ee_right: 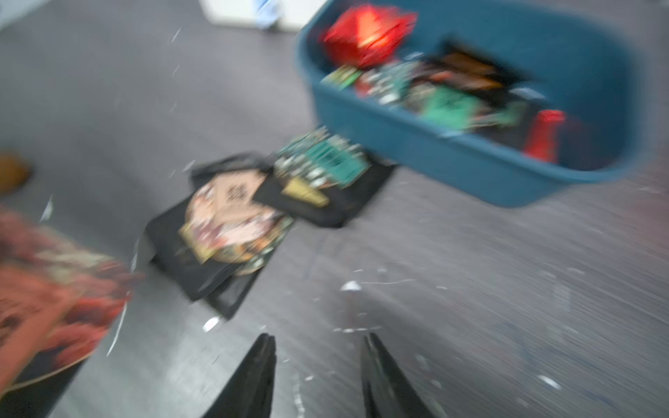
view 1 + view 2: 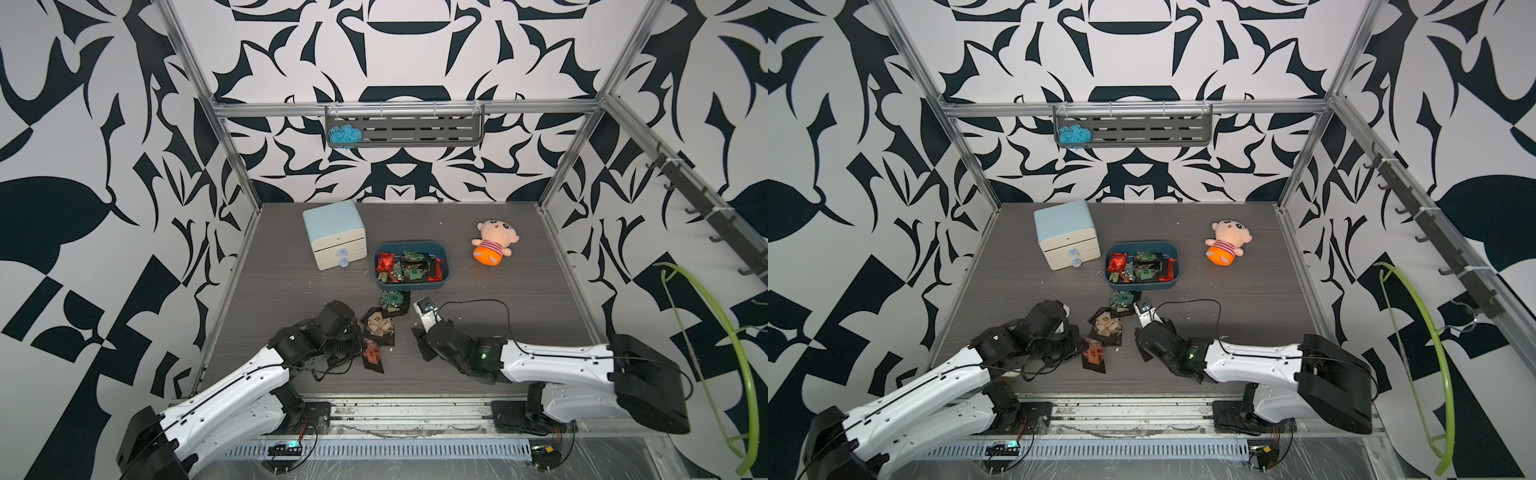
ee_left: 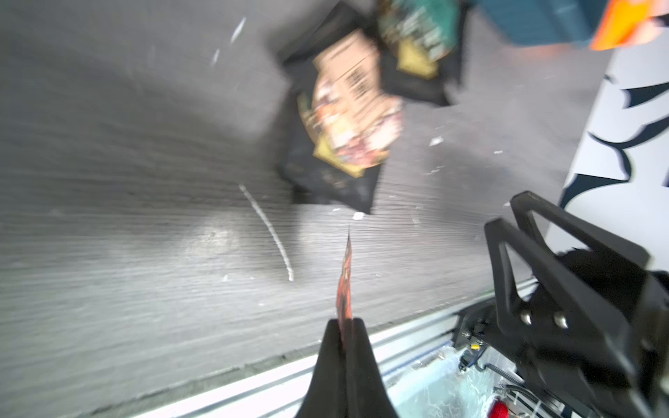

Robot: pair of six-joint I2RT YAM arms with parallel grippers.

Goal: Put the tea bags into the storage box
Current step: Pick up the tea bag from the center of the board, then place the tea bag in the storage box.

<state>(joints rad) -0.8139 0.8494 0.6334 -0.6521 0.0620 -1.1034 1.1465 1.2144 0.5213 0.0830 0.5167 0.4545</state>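
Your storage box [image 2: 415,286] sits near the middle of the table and already holds a loose heap of tea bags [image 2: 405,268], red, black and green-labelled, so most of the job looks done. At least three lie outside it, all on the robot's side of the box. A green-labelled tea bag [image 2: 392,300] is just beside its near wall. A beige-labelled tea bag [image 2: 378,323] touches that one a little farther off, possibly with another black one beneath. An orange tea bag [image 3: 345,282] is farthest from the box, and your left gripper [image 3: 345,322] is clamped on one edge of it. Your right gripper [image 1: 318,347] hangs low over bare table near the box, jaws apart and empty. Left of the box stands a pale blue and cream drawer cabinet [image 2: 334,232]; right of it, well apart, lies a plush doll [image 2: 494,243]. The table [image 2: 291,299] is dark grey wood grain, flecked with small white scraps. Black-and-white patterned walls [image 2: 124,166] enclose it, and behind the box hangs a grey rack [image 2: 436,131] holding a blue tangle [image 2: 345,135].
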